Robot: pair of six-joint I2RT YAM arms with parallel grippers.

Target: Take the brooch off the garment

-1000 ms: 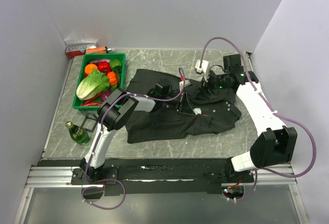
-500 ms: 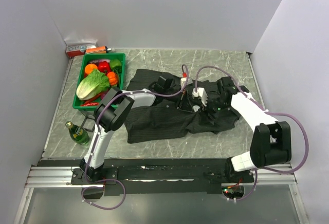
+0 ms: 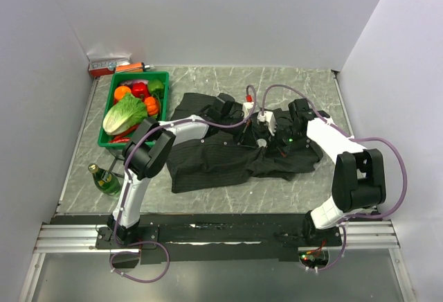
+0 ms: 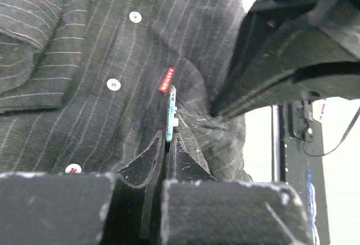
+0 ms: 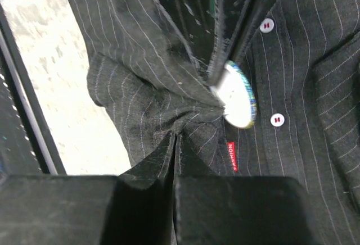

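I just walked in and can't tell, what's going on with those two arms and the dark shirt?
The left tool is shut on the edge of a small round white-faced brooch pinned to the dark charcoal pinstriped garment. The right tool pinches a bunched fold of that cloth beside it. The brooch appears not yet free.

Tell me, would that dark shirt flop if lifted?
Probably floppy: the garment bunches into folds where the right hand pinches it. Likely to sag and trail, since most of it lies limp across the table.
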